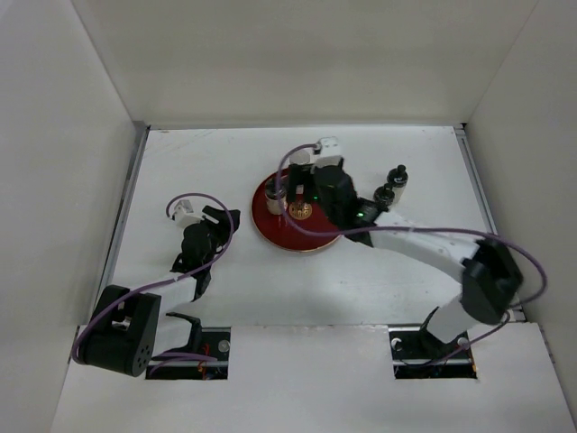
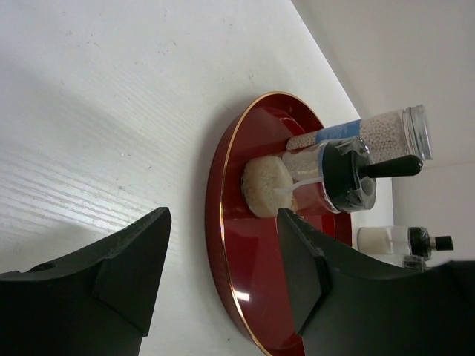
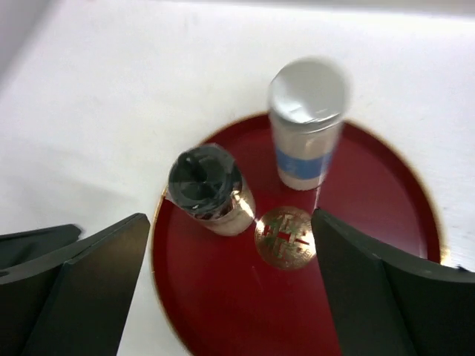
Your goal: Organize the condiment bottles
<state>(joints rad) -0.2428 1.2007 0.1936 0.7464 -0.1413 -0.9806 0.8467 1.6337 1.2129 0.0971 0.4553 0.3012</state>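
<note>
A round red tray [image 1: 270, 225] holds two condiment bottles: a tall pale one with a grey cap and blue band [image 1: 297, 161] [image 3: 306, 141] [image 2: 386, 133], and a short black-topped one [image 1: 278, 193] [image 3: 208, 189] [image 2: 334, 174]. Two more short black-topped bottles [image 1: 398, 177] [image 1: 384, 192] stand on the table right of the tray. My right gripper [image 3: 231, 245] [image 1: 311, 203] hangs open above the tray, with nothing between its fingers. My left gripper [image 2: 223, 222] [image 1: 227, 221] is open and empty, low over the table just left of the tray's rim [image 2: 223, 222].
A gold emblem [image 3: 286, 236] marks the tray's centre. White walls close the table in at the left, back and right. A purple cable loops from each wrist. Bare table lies left of and in front of the tray.
</note>
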